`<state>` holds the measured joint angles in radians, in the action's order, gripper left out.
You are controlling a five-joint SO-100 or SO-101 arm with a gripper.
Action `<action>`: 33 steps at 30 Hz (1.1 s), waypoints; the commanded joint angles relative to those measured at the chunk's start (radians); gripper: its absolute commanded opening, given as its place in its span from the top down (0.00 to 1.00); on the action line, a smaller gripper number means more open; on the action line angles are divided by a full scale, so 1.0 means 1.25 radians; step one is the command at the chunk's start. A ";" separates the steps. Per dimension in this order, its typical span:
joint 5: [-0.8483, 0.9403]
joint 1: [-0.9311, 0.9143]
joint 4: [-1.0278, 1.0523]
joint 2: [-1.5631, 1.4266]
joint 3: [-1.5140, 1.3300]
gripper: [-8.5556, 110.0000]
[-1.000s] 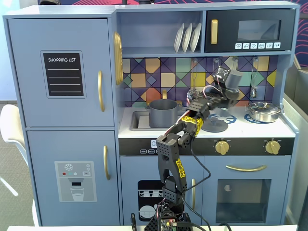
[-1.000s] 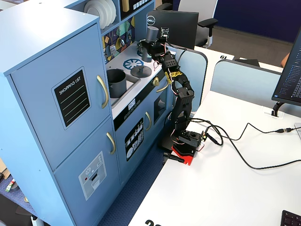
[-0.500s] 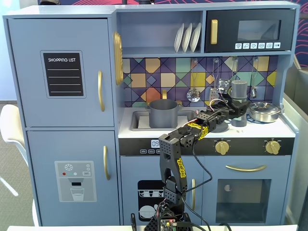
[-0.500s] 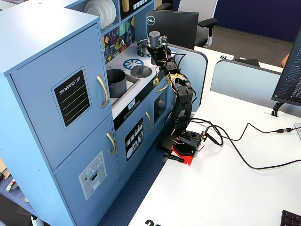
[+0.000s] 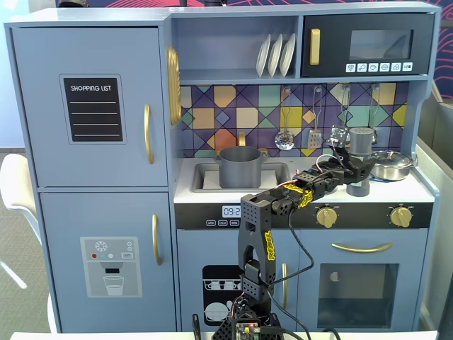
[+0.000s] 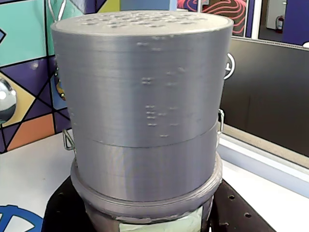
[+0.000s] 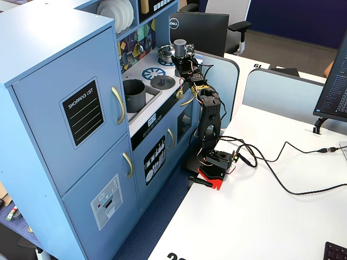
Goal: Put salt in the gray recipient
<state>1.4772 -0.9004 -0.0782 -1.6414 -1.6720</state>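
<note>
The gripper (image 5: 356,172) is closed around the salt (image 5: 359,161), holding the shaker upright with its base on the toy kitchen's counter (image 5: 283,190), toward the right end in a fixed view and just in front of the shiny steel pan (image 5: 391,164). In the wrist view the salt's ribbed cap (image 6: 142,82) fills most of the picture, a strip of pale green label at the bottom. The gray recipient (image 5: 241,166) stands in the sink (image 5: 205,177), well apart to the left.
</note>
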 commanded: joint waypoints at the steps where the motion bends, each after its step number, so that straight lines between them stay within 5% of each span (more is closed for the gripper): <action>1: -0.016 -0.012 -0.021 -0.006 0.033 0.93; 6: -0.029 -0.004 -0.020 -0.005 0.033 0.90; 10: -0.092 -0.004 -0.013 -0.010 0.033 0.67; 18: -0.058 -0.017 0.026 -0.072 0.028 0.53; 26: 0.017 -0.004 0.485 -0.540 -0.214 0.65; 33: -0.010 0.378 1.141 -0.917 -0.275 0.91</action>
<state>1.4926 -0.6857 0.9449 -2.5295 -2.0034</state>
